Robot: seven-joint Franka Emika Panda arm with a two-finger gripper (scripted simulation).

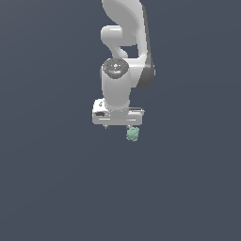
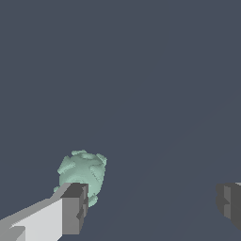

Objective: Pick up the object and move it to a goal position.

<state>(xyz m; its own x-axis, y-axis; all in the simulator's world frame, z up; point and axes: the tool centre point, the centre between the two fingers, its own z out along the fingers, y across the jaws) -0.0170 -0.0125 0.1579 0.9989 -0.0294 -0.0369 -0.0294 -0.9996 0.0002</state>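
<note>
Dark floor; wrist view's left finger partly hides object (image 2: 82, 172).

**White arm, grey trim**

From my station the arm (image 1: 123, 42) reads as glossy white, built of fat rounded segments with smooth curved shells. A dark grey band runs down its edge on the exterior view's right. I see a round dark grey cap (image 1: 116, 67) on the joint facing the camera, carrying tiny red and green marks too small for me to read. Below that sits a plain white cylinder, then a flat, boxy white hand body (image 1: 117, 116) with a small dark recess on the exterior view's left. In the wrist view I see squared fingers (image 2: 70, 209), white along the shank, ending in blocky dark grey pads.
</note>
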